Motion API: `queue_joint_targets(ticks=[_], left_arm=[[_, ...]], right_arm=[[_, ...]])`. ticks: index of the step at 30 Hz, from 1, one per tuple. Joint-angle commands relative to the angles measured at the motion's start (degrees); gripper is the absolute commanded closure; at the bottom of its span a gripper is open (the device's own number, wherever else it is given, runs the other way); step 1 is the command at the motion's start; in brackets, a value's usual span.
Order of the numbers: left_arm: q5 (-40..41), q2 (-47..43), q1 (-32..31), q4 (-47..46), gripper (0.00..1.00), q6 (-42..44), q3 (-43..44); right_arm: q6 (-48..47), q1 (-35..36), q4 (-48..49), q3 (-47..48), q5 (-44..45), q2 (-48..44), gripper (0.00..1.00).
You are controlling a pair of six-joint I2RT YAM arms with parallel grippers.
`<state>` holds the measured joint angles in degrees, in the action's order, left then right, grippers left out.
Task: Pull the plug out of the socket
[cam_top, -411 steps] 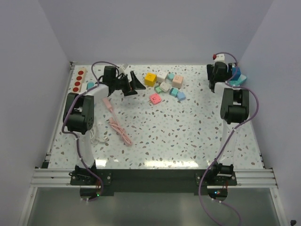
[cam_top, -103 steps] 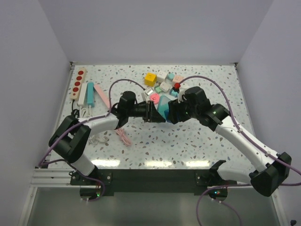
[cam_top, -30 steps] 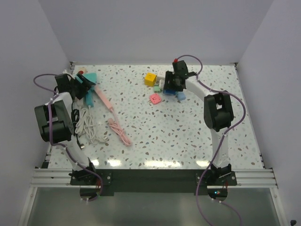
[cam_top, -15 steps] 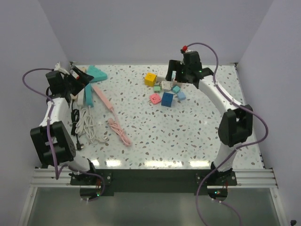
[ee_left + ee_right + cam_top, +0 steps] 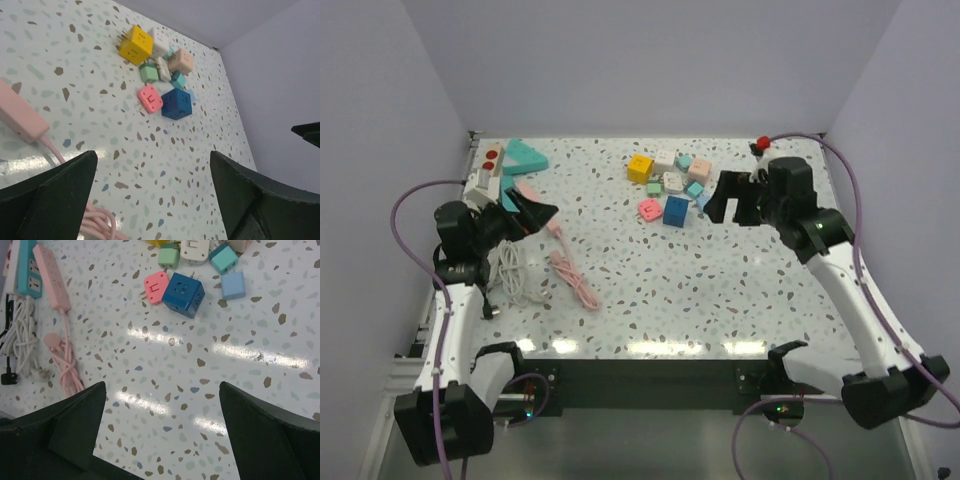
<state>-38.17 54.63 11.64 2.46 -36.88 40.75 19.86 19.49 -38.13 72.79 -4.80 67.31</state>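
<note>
A yellow cube adapter [image 5: 640, 168] on the speckled table [image 5: 720, 290] — well apart, a pink power strip [image 5: 52, 277].

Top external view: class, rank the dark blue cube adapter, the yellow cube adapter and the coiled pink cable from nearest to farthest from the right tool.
1. The dark blue cube adapter, just left of the right tool.
2. The yellow cube adapter, farther left and towards the back.
3. The coiled pink cable, far to the left and nearer the front.

- Left gripper [image 5: 532, 208] has pulled back toward the near edge, jaws spread wider.
- Right gripper [image 5: 720, 197] has let go of the blue cube socket [image 5: 677, 211], which now lies free ahead of it.
</note>
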Motion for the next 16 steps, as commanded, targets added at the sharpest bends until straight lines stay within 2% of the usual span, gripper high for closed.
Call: queue_joint_targets(ticks=[1, 6, 10, 16], left_arm=[[-2.2, -5.8, -2.9, 1.6, 0.0, 1.0, -4.0], [-3.7, -6.7, -5.0, 1.8, 0.0, 1.7, -5.9], [-3.8, -4.9, -6.3, 2.1, 0.0, 2.8, -2.0], [-3.9, -2.2, -8.0, 3.1, 0.0, 4.8, 2.1]], right_arm=[[1.8, -0.2, -4.1, -2.6, -1.7, -11.5, 0.02], [4.7, -0.2, -8.2, -5.3, -1.3, -24.0, 0.02], [6.9, -0.2, -11.7, -4.6, 2.8, -31.1, 0.02], [7.6, -0.2, -20.4, 0.5, 10.1, -28.7, 0.02]])
